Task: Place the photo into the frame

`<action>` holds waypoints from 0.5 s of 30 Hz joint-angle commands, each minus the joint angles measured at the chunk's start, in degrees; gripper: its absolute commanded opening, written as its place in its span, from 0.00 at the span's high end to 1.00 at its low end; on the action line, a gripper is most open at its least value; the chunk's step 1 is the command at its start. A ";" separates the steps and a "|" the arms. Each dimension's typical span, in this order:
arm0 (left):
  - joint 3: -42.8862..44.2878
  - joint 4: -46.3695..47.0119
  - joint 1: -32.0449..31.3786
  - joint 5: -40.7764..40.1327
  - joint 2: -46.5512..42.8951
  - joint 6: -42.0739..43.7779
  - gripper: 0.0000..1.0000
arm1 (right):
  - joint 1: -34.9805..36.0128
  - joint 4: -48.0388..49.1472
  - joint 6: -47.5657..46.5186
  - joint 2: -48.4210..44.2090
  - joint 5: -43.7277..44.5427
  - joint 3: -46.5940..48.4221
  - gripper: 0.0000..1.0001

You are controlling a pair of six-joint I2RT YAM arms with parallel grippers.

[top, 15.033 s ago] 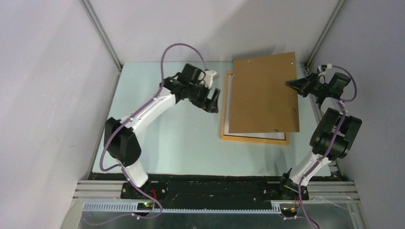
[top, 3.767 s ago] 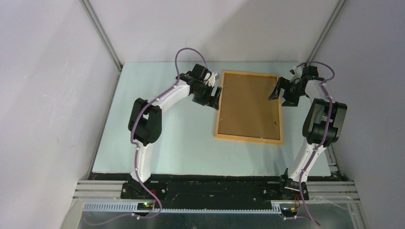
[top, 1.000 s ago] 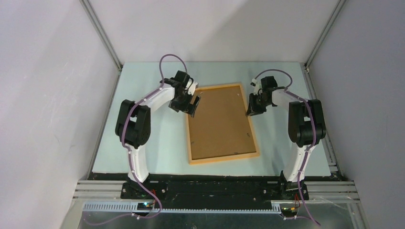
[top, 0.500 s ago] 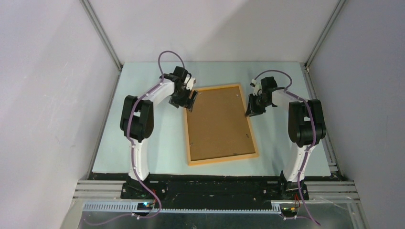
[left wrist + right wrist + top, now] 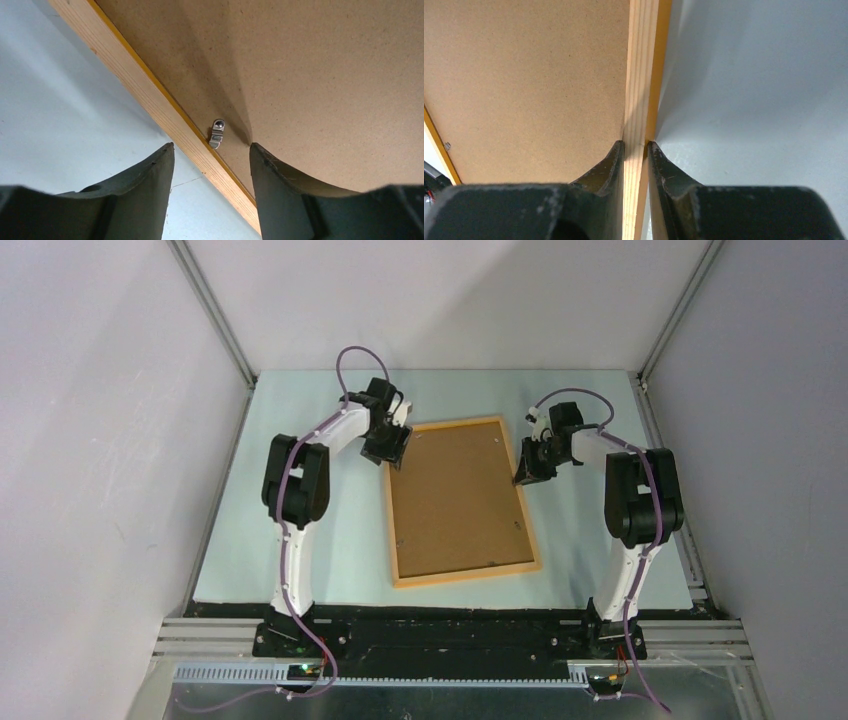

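frame point(image 5: 468, 572) front hidden (backing board point(image 5: 458, 498) uppermost), cropped in wrist views

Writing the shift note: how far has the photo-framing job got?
Looks done: the backing board sits inside the frame, which lies back up; the photo is hidden, presumably beneath. In hand: the right pincer clamps the frame's right rail; the left pincer, open, straddles the left rail by a metal tab. Left: probably securing the tabs, though their state is unclear.
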 commanded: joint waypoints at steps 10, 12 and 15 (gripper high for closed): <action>4.22 0.53 1.88 0.25 2.42 1.42 0.48 | -0.16 -1.14 -0.32 -2.04 -4.12 -0.68 1.00; 4.58 0.37 2.05 0.47 2.70 1.50 0.50 | -0.18 -1.16 -0.40 -2.11 -4.16 -0.68 1.00; 4.78 0.40 2.17 0.97 2.85 1.53 0.53 | -0.18 -1.18 -0.42 -2.20 -4.06 -0.66 1.00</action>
